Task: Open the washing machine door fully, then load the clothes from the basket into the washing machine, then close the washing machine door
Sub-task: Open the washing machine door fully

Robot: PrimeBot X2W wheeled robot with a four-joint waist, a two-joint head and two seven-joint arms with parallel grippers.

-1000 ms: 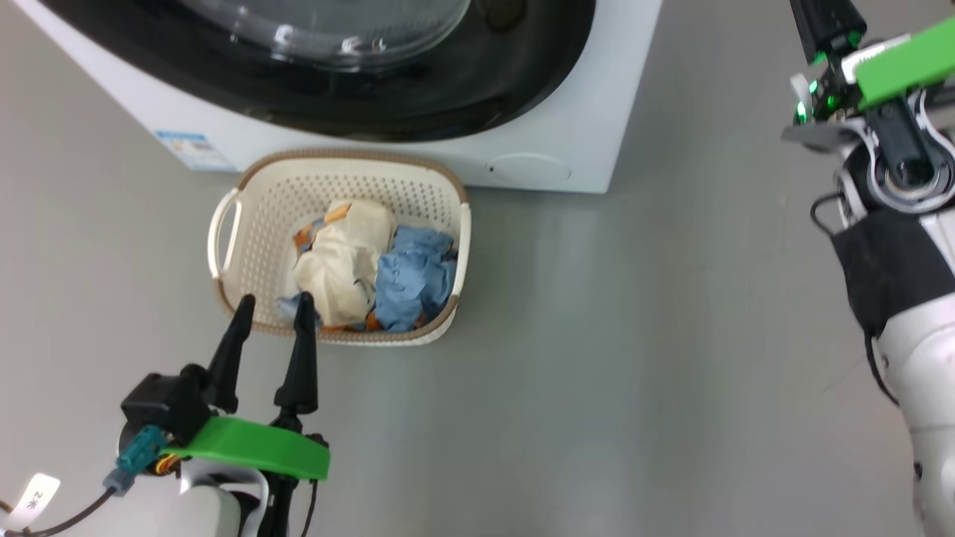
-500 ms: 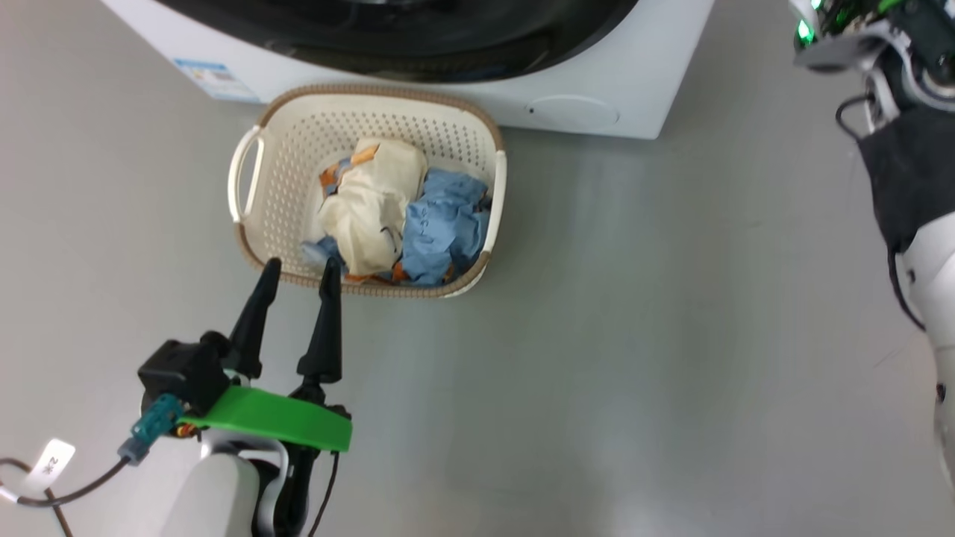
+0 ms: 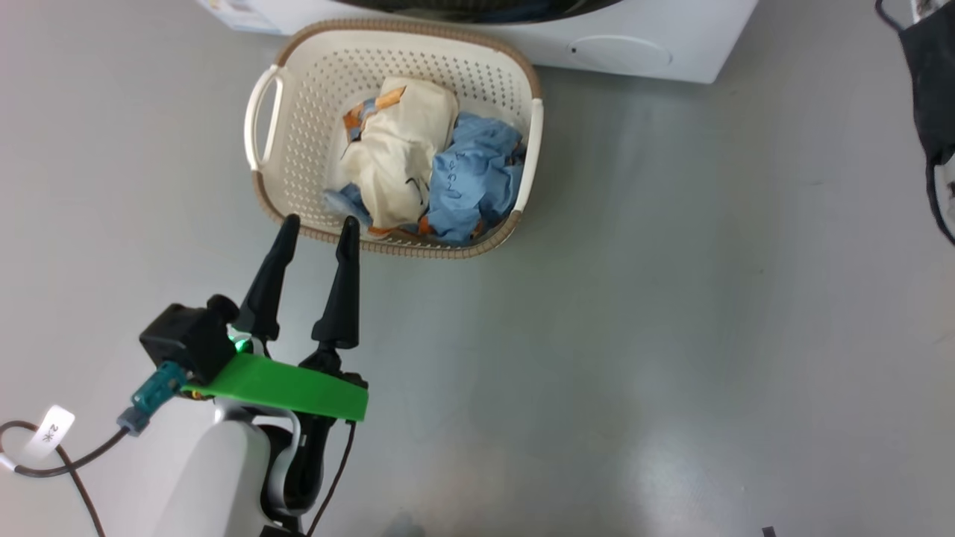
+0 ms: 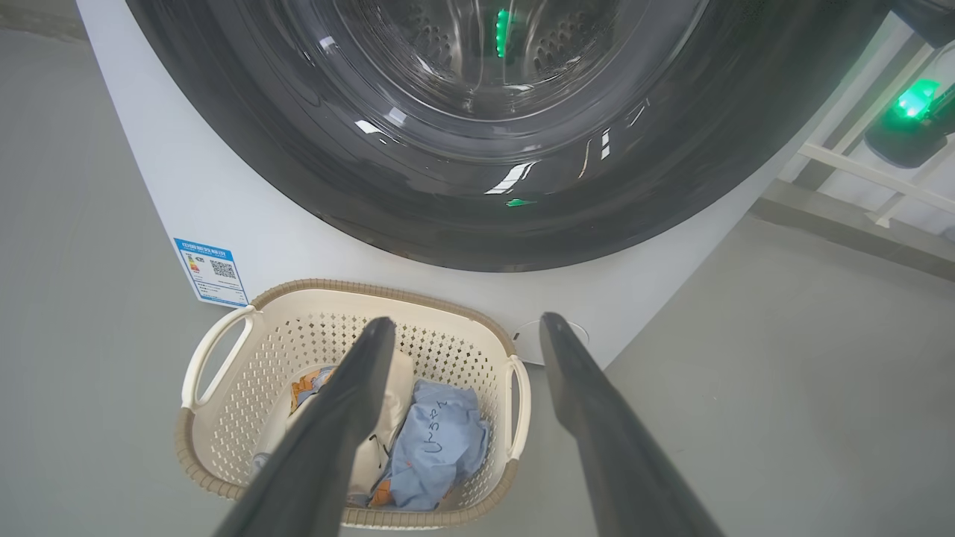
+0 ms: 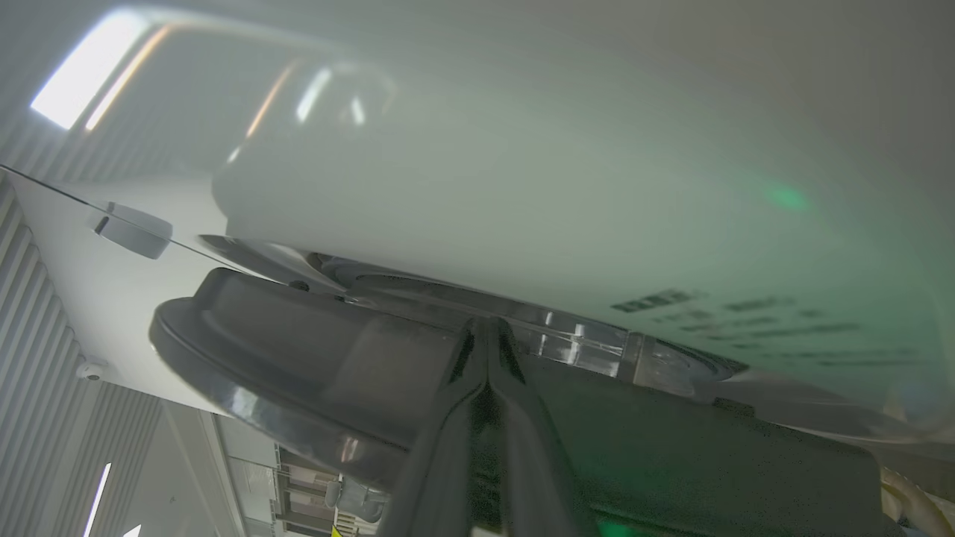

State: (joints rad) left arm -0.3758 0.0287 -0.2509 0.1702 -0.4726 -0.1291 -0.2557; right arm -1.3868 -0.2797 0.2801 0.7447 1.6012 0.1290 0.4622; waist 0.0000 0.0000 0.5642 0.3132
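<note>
Floor (image 3: pixel 656 313): smooth grey, glossy, with soft glare where I look down. Washing machine (image 3: pixel 694 45): white, standing on it; black-rimmed door (image 4: pixel 485 224), blue label (image 4: pixel 211 271) low on the front. Basket (image 3: pixel 306 112): on the floor just before the machine, clothes (image 3: pixel 425 164) heaped inside. My left hand (image 3: pixel 320 221): spread wide, empty, tips by the basket's near rim. My right hand (image 5: pixel 485 328): fingers pressed together at the door's edge.

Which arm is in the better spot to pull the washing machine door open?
Right, probably. The right gripper, shut, sits right at the dark edge of the washing machine door; the open left gripper hangs by the basket of clothes, away from the door.
</note>
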